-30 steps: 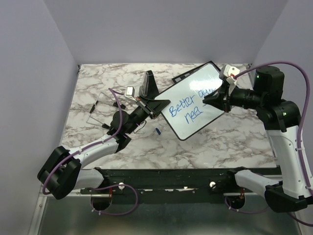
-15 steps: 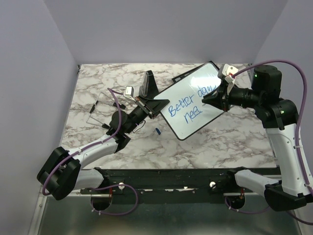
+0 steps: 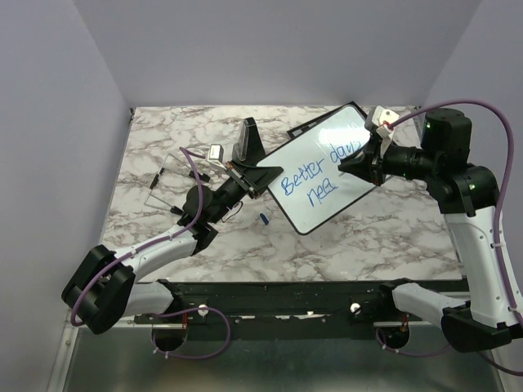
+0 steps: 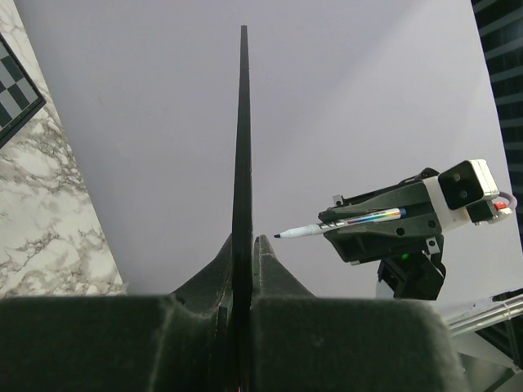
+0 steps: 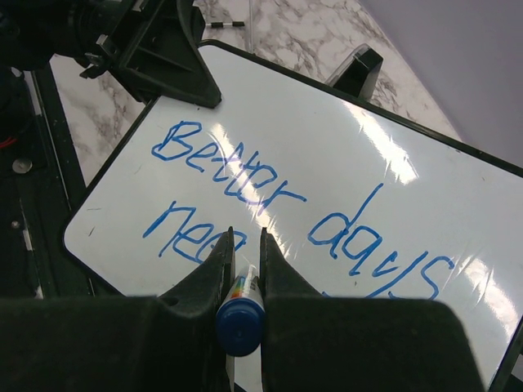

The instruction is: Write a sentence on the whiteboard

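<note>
Left fingers (image 4: 274,273) pinching whiteboard (image 5: 270,122) edge, right fingers (image 5: 214,269) clamping marker (image 5: 239,314) — tip just off it, sentence (image 5: 270,196) "Better days nea".

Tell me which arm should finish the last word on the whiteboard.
Right. The right gripper holds the marker, pointed at the sentence's unfinished "nea"; the left gripper is clamped on the whiteboard's edge, propping it.

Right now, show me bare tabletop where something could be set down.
Free: marble between the whiteboard and the black rail, plus the far-left corner. Crowded: centre-left, around the left arm.
</note>
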You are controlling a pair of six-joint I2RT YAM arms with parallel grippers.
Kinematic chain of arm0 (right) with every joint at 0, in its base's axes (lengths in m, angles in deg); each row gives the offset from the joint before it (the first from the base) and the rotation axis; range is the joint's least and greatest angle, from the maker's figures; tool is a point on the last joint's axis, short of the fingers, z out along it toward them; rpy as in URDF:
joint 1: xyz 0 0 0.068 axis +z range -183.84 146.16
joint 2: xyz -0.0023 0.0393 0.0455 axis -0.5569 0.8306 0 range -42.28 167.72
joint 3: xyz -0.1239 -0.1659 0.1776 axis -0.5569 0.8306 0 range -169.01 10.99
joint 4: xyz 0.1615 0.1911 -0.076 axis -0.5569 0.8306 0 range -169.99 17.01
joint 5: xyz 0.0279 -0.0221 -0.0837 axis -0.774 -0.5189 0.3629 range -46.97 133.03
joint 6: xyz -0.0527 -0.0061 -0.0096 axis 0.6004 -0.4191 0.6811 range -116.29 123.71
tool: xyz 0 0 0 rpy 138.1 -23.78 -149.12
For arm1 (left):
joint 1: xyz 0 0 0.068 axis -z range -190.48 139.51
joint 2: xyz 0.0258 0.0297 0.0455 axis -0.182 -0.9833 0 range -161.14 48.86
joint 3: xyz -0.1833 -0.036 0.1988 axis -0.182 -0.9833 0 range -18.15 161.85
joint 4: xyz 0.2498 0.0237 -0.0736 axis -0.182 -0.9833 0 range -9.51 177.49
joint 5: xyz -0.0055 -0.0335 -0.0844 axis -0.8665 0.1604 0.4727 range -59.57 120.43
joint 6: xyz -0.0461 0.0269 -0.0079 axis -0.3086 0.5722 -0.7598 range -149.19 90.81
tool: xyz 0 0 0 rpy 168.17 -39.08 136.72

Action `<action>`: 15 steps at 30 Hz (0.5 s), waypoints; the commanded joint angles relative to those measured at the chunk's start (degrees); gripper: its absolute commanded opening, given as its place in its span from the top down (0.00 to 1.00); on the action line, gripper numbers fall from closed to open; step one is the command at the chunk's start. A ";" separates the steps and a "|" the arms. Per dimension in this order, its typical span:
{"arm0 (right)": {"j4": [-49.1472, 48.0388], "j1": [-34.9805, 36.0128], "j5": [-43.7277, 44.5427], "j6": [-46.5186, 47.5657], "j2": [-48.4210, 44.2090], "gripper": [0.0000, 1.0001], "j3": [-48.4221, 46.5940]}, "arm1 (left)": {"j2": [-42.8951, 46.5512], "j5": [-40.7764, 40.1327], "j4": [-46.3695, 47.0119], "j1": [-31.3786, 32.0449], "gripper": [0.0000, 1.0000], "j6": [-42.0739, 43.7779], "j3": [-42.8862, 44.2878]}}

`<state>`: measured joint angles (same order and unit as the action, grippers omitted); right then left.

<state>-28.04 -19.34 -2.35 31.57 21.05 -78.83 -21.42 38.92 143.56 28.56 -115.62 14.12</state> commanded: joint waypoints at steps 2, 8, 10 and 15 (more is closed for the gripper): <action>-1.06 -0.44 -0.58 -0.43 0.30 0.99 0.00 | 2.69 0.12 9.40 -0.20 1.00 -2.34 0.16; -0.17 -0.44 -1.20 0.53 1.01 0.99 0.61 | 2.25 0.21 9.67 -0.29 1.00 -2.34 0.42; -0.88 -0.44 -0.15 0.27 1.18 0.99 0.70 | 1.90 0.30 9.84 -0.20 1.00 -2.42 0.69; -0.88 -0.44 -0.14 0.80 1.88 1.00 1.05 | 0.41 1.00 11.07 -0.20 1.00 -2.95 1.83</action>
<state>-28.04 -19.34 -2.48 31.83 22.21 -78.57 -21.31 39.08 144.20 28.56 -115.67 14.02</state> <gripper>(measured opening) 0.149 0.080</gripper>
